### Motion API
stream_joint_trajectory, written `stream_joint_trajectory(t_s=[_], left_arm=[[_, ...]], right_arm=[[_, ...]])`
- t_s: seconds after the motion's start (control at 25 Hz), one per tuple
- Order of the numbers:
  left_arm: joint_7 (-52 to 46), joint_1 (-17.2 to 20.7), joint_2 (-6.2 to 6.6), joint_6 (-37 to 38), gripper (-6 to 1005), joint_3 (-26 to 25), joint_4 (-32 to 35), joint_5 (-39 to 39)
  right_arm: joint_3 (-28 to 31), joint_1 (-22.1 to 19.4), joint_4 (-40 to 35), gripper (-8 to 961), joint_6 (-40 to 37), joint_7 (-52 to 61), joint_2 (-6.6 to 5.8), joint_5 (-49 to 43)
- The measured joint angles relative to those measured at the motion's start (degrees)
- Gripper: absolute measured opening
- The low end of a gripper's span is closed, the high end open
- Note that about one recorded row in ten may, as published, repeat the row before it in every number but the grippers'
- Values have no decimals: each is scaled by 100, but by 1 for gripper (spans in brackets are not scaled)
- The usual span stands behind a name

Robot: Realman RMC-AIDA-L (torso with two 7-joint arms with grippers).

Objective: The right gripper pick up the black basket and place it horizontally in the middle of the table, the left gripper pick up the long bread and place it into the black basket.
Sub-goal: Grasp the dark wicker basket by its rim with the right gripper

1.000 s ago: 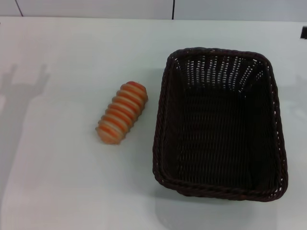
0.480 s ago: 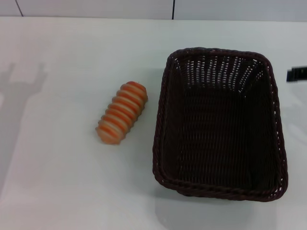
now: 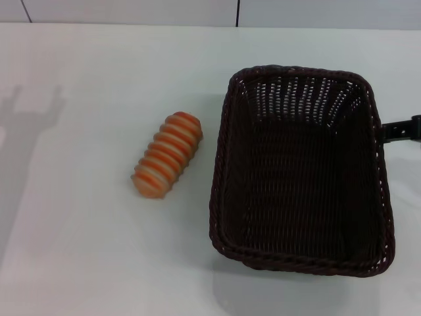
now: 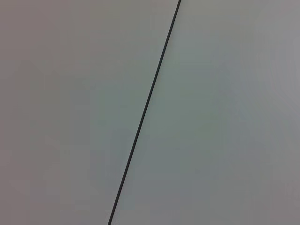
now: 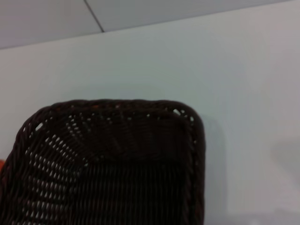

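The black basket (image 3: 220, 178) stands empty on the right half of the white table (image 3: 92, 257), its long side running away from me. The long bread (image 3: 167, 155), striped orange and cream, lies tilted on the table just left of the basket, apart from it. A black part of my right gripper (image 3: 398, 130) pokes in from the right edge, level with the basket's right rim near its far end. The right wrist view shows a corner of the basket (image 5: 123, 107) from above. My left gripper is out of view.
A two-pronged shadow (image 3: 31, 115) falls on the table at the far left. A wall with dark seams (image 3: 237, 12) borders the table's far edge. The left wrist view shows only a plain pale surface with one dark seam (image 4: 143, 112).
The black part of my right gripper has moved from the upper right edge toward me and inward, reaching the basket's right rim. The bread and basket have not moved.
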Motion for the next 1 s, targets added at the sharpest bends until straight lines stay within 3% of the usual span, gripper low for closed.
stream_joint_trajectory(t_s=[0.36, 1.0], left_arm=[[0, -1, 1, 3, 839, -18, 27, 0], [0, -42, 27, 0, 837, -18, 92, 0]], right_arm=[[-402, 69, 126, 822, -74, 19, 17, 40], [-576, 195, 788, 822, -349, -9, 12, 220]])
